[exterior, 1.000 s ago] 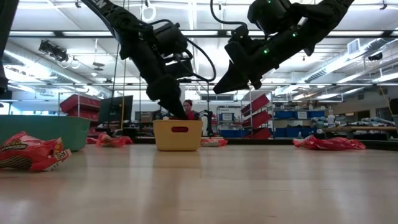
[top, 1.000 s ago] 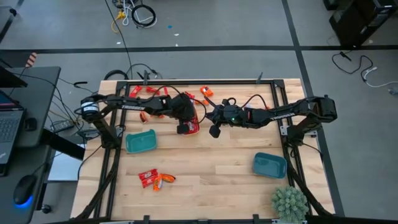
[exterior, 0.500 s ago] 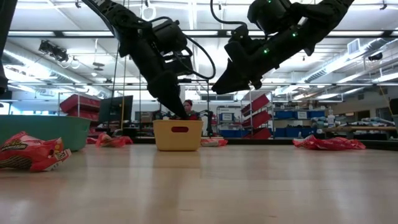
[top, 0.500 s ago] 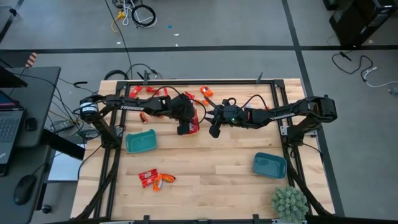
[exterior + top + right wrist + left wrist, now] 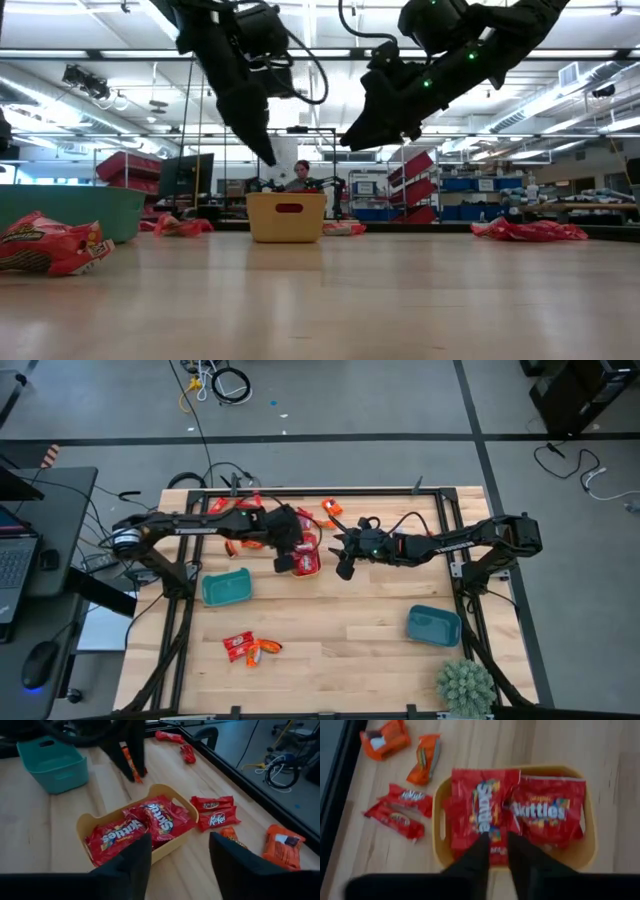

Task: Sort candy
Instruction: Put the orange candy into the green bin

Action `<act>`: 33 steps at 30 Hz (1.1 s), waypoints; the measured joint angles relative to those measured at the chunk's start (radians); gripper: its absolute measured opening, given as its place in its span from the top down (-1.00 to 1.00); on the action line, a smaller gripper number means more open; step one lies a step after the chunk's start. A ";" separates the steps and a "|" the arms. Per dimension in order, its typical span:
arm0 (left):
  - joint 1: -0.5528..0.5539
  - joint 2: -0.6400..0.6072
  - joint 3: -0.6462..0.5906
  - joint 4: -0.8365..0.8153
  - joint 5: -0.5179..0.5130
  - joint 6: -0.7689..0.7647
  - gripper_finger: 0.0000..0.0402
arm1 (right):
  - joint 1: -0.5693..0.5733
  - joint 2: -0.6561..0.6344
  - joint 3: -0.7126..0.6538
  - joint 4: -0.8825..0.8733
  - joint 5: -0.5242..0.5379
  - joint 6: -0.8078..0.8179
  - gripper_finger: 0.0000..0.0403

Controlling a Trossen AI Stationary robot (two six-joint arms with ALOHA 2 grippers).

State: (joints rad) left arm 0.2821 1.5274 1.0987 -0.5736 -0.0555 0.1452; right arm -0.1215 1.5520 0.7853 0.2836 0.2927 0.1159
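Observation:
A yellow bowl [image 5: 307, 560] near the table's middle holds red candy packs [image 5: 485, 810] lying flat inside it. My left gripper [image 5: 497, 837] hovers above the bowl's left rim [image 5: 270, 160], fingers a narrow gap apart with nothing between them. My right gripper [image 5: 180, 840] hangs in the air right of the bowl [image 5: 345, 566], open and empty. More red and orange candy [image 5: 410, 797] lies on the table behind the bowl, and some [image 5: 246, 648] lies near the front left.
A teal bowl [image 5: 227, 587] stands left of the yellow one, and a blue-green bowl [image 5: 433, 626] at the front right. A potted plant [image 5: 465, 686] sits at the front right corner. Loose candy [image 5: 330, 510] lies along the far edge. A person [image 5: 300, 176] shows beyond the table.
My left gripper has risen out of the yellow bowl and gone a little toward the table's left; its fingertips now hang clear above the rim. The candy in the bowl stays put.

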 joint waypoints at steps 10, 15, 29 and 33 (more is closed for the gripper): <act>-0.001 -0.271 -0.224 -0.018 0.006 -0.149 0.99 | 0.003 0.000 0.000 0.041 -0.062 -0.020 0.94; -0.001 -0.436 -0.355 0.036 -0.026 -0.271 0.99 | 0.024 0.000 0.000 0.126 -0.145 0.014 0.82; -0.001 -0.589 -0.499 -0.053 -0.156 -0.442 0.87 | 0.089 0.001 0.000 0.232 -0.125 0.042 0.80; -0.001 -0.589 -0.499 -0.063 -0.144 -0.393 0.74 | 0.109 0.001 0.000 0.191 -0.123 0.029 0.75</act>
State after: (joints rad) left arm 0.2813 0.9379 0.5999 -0.6367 -0.1990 -0.2474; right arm -0.0121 1.5528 0.7853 0.4748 0.1698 0.1447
